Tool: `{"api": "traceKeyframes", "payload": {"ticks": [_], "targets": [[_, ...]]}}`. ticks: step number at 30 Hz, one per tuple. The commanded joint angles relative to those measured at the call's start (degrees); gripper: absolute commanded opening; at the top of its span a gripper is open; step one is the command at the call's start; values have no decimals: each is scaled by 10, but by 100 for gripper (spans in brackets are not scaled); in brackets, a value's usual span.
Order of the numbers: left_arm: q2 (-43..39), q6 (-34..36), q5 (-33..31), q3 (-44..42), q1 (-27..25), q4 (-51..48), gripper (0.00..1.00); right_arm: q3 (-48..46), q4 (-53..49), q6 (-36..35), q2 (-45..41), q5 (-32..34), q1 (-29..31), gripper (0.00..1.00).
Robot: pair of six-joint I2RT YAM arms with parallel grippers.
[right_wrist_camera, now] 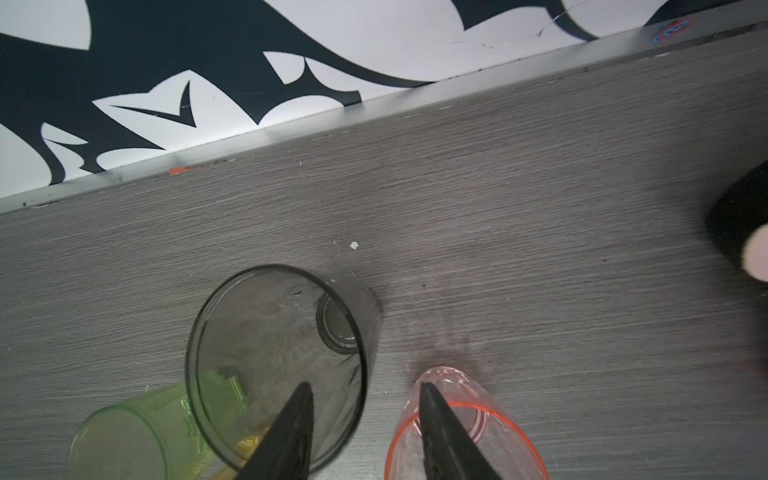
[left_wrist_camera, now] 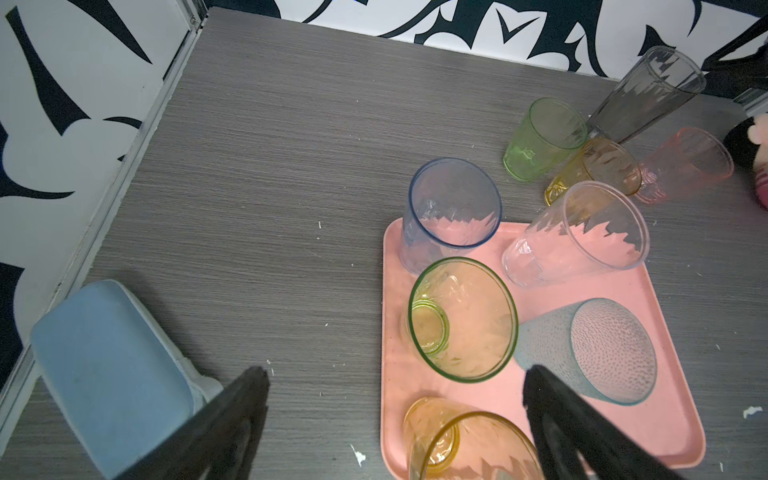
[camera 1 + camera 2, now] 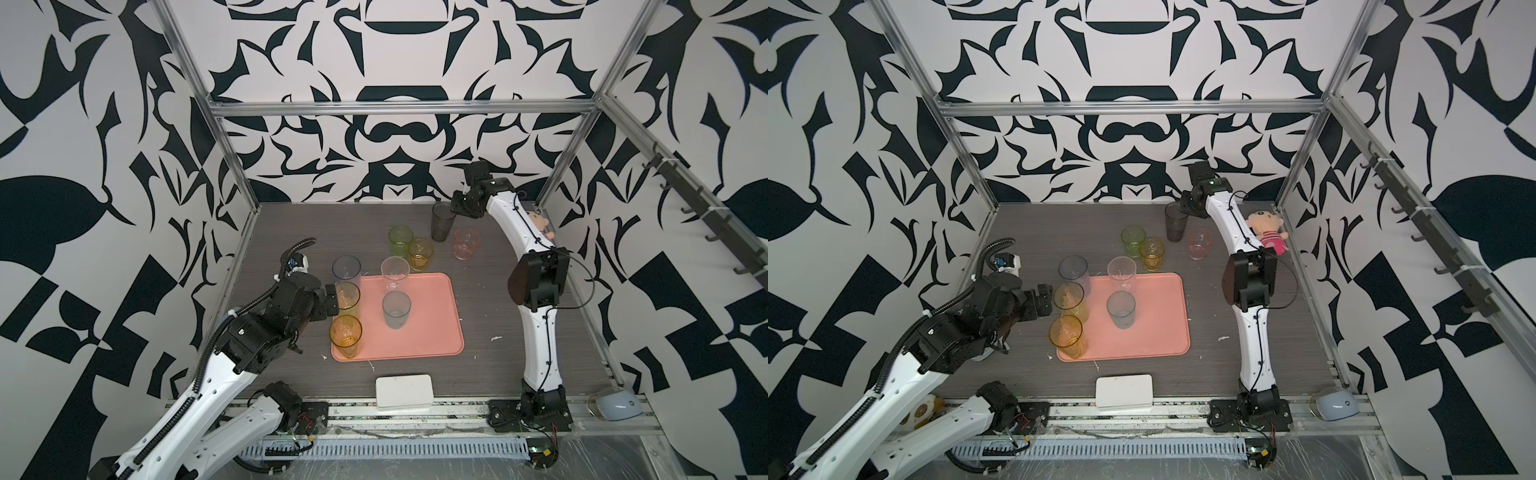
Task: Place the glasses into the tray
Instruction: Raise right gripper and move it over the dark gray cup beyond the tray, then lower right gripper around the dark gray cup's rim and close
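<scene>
The salmon-pink tray (image 3: pixel 432 332) lies mid-table. On it stand a blue-grey glass (image 3: pixel 347 270), a yellow-green one (image 3: pixel 348 296), an amber one (image 3: pixel 345 334), a clear one (image 3: pixel 395 272) and a teal one (image 3: pixel 396 309). Behind the tray, on the table, are a short green glass (image 3: pixel 400 241), a short amber glass (image 3: pixel 420 254), a pink glass (image 3: pixel 466 244) and a tall smoky grey glass (image 3: pixel 442 222). My left gripper (image 3: pixel 331 300) is open beside the yellow-green glass, holding nothing. My right gripper (image 1: pixel 363 386) hangs open astride the grey glass (image 1: pixel 274 365) rim, one finger inside, touching nothing.
A white box (image 3: pixel 404 391) sits at the table's front edge. A plush toy (image 3: pixel 1268 235) lies at the right wall behind my right arm. A pale blue object (image 2: pixel 112 374) lies at the left near my left gripper. Metal frame posts ring the table.
</scene>
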Motion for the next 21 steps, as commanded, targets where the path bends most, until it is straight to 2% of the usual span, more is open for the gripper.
{"api": "traceKeyframes", "payload": {"ticks": [1,11,21], "targets": [[-3,-11,4,8,1,-10,100,30,-10,11,-3,-13,1,45],[7,-13,16,13,1,-2,100,74,-37,19,35,-17,1,43],[18,-15,20,11,1,11,99,84,-43,20,48,-17,1,29]]}}
